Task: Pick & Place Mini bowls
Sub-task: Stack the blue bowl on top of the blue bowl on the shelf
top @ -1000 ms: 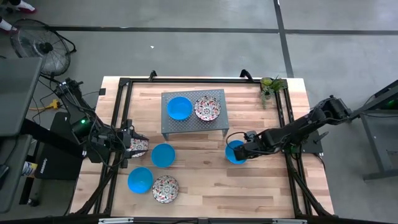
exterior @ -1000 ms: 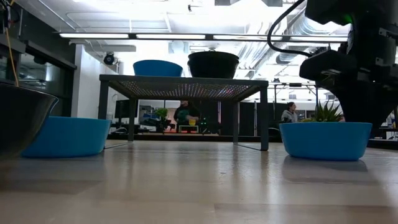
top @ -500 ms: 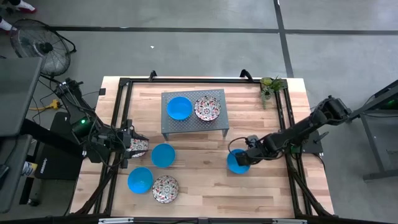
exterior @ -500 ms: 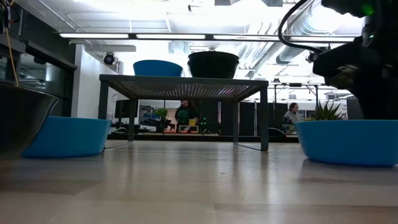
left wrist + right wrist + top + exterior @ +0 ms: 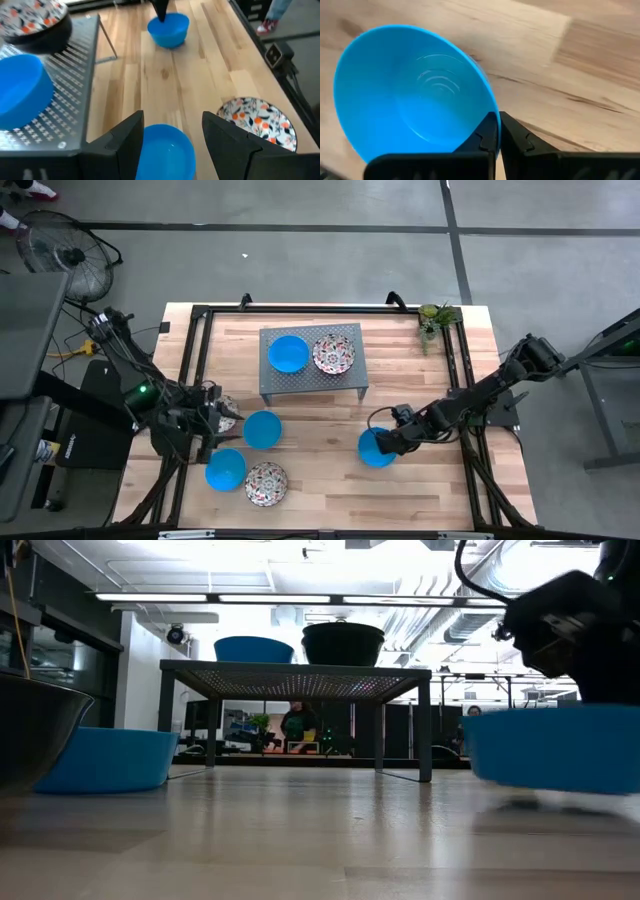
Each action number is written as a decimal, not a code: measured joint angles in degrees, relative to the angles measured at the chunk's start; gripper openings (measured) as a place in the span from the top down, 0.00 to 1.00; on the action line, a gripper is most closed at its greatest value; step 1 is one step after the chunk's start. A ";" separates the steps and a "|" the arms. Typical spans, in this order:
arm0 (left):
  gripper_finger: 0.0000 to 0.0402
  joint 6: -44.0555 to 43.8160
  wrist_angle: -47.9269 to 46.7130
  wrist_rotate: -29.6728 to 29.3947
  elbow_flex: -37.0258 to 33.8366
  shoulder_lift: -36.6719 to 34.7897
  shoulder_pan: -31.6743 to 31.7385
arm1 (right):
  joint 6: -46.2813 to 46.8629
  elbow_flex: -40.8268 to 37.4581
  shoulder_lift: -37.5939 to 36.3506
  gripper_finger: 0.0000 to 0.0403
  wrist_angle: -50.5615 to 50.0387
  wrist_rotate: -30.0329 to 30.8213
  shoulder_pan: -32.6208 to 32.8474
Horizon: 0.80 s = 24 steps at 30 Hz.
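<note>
- On the wooden table (image 5: pixel 320 480), the biggest thing is the grey perforated stand (image 5: pixel 311 377), sitting toward the far side, so everything below gets placed off that.
- Up on the stand: one blue bowl (image 5: pixel 288 353) and one floral bowl (image 5: pixel 333 354), side by side.
- Right arm reaches in from the stand's right and ends just past the stand's near-right leg. Right gripper (image 5: pixel 385 445) is pinched tight on the rim of a blue bowl (image 5: pixel 376 449); the right wrist view shows the fingers clamped over the edge and the bowl tipped. In the low view it looks lifted slightly off the wood.
- Left gripper (image 5: pixel 222 418) sits off the stand's near-left corner, fingers about half open, gripping nothing, with another blue bowl (image 5: pixel 165 152) right under the gap.
- Near the stand's front-left, a third loose blue bowl (image 5: pixel 225 469) and a floral bowl (image 5: pixel 266 483) sit next to each other, closer to the table's near edge.
</note>
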 joint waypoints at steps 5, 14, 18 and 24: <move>0.51 -0.56 0.26 0.33 0.00 3.05 0.02 | -2.15 0.00 0.00 1.00 4.43 1.24 -0.02; 0.51 -0.77 7.47 -1.19 0.00 5.31 0.04 | -8.63 1.20 0.00 1.00 7.79 2.42 -0.02; 0.51 -1.93 12.96 -5.03 0.00 5.31 0.07 | -12.65 4.68 -0.04 1.00 5.82 5.83 -0.02; 0.51 -1.95 18.59 -10.81 0.00 5.31 0.09 | -20.40 11.93 -0.09 1.00 1.78 14.37 0.02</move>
